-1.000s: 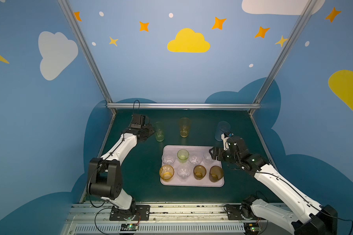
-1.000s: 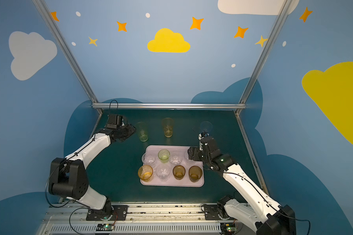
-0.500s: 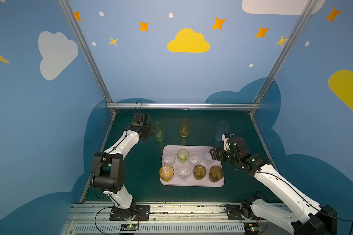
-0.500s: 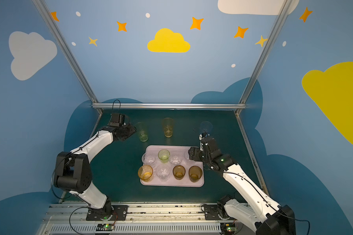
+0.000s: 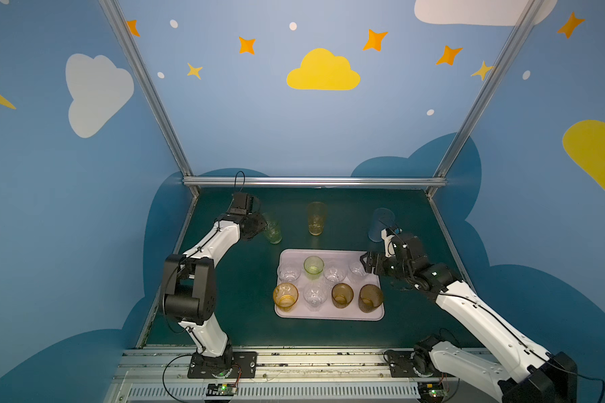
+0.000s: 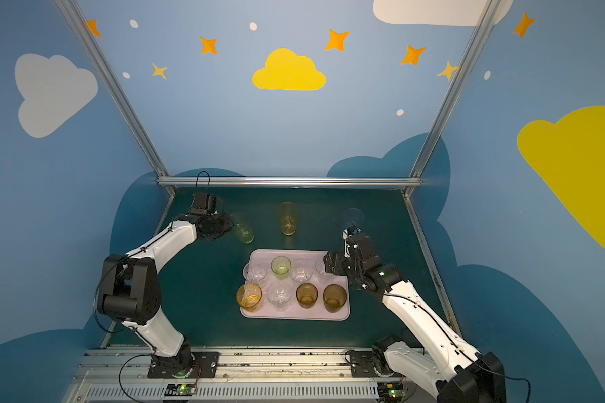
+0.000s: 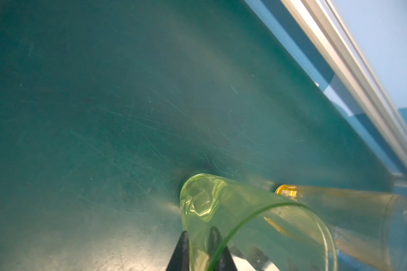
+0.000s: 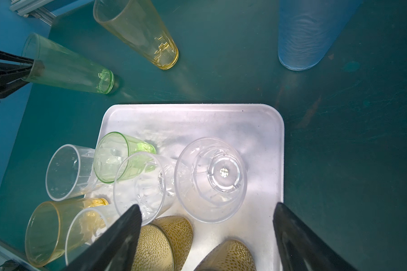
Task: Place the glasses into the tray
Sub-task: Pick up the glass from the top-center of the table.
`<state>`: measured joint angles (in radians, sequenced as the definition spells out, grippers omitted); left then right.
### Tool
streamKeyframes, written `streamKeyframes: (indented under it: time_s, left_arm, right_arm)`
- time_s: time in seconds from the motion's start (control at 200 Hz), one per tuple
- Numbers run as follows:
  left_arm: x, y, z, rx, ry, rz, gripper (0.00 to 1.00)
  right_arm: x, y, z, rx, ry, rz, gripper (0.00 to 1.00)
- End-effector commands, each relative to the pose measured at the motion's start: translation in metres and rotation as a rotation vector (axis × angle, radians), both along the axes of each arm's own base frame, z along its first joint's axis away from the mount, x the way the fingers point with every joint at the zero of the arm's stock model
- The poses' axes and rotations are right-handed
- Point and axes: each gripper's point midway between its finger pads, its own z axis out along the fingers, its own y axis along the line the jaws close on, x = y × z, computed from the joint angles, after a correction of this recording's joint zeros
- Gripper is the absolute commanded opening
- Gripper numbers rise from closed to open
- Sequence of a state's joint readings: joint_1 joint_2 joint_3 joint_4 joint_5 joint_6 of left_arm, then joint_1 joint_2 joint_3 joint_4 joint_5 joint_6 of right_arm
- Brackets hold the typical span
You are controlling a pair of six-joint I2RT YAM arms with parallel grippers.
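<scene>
Moved: left gripper (image 5: 259, 225) has come in onto the tall green glass (image 5: 272, 230) and closed; the right arm has not shifted.
Left gripper: pinched on the green glass's wall at the rim, one finger inside and one outside.
Green glass: back left on the table (image 5: 245, 279), off the tray (image 5: 329, 314); I cannot tell whether its base has lifted.
Right gripper (image 5: 365, 265): jaws wide apart, holding nothing, above the clear glass (image 5: 357, 270) at the tray's far right corner.
Tray: eight glasses in two rows (four clear, one small green, one amber, two brown).
Other glasses on the table: tall amber glass (image 5: 316, 219) behind the tray; blue glass (image 5: 379, 225) back right, beside the right arm.
</scene>
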<state>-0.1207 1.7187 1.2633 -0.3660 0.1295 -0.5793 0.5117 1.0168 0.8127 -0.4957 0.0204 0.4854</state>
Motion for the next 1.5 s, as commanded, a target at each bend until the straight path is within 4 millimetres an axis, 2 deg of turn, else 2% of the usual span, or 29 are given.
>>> streamKeyframes:
  time_s: [0.0,0.085,0.28,0.416,0.711,0.836,0.901,1.192,1.347,1.497]
  left_arm:
    - [0.000,-0.002,0.003,0.008,0.017,-0.010,0.10]
    - [-0.001,-0.002,0.005,0.010,0.024,-0.011,0.04]
    - [-0.005,-0.004,0.013,0.001,0.019,-0.017,0.04]
    - [-0.015,-0.009,0.021,-0.001,0.010,-0.049,0.04]
    - [-0.040,-0.035,0.042,0.003,-0.014,-0.141,0.04]
    - [-0.046,-0.039,0.053,0.013,-0.020,-0.165,0.10]
    - [-0.049,-0.043,0.060,0.014,-0.028,-0.179,0.04]
    - [-0.061,-0.065,0.083,0.020,-0.047,-0.254,0.04]
    - [-0.071,-0.079,0.085,0.039,-0.023,-0.295,0.04]
    - [-0.079,-0.089,0.077,0.064,0.030,-0.335,0.04]
  right_arm:
    - [0.004,0.002,0.001,0.008,-0.015,0.009,0.88]
    - [0.007,0.005,0.002,0.031,-0.013,0.009,0.88]
    - [0.012,0.016,0.003,0.081,0.010,0.025,0.88]
    - [0.017,0.019,0.001,0.069,0.019,0.040,0.88]
    - [0.027,0.030,0.006,0.098,0.002,0.075,0.88]
    - [0.031,0.032,0.011,0.096,-0.013,0.087,0.88]
    - [0.032,0.033,0.013,0.096,-0.021,0.090,0.88]
    - [0.031,0.037,0.012,0.139,-0.048,0.104,0.88]
    - [0.029,0.038,0.009,0.158,-0.049,0.107,0.88]
    - [0.028,0.035,0.008,0.156,-0.053,0.099,0.88]
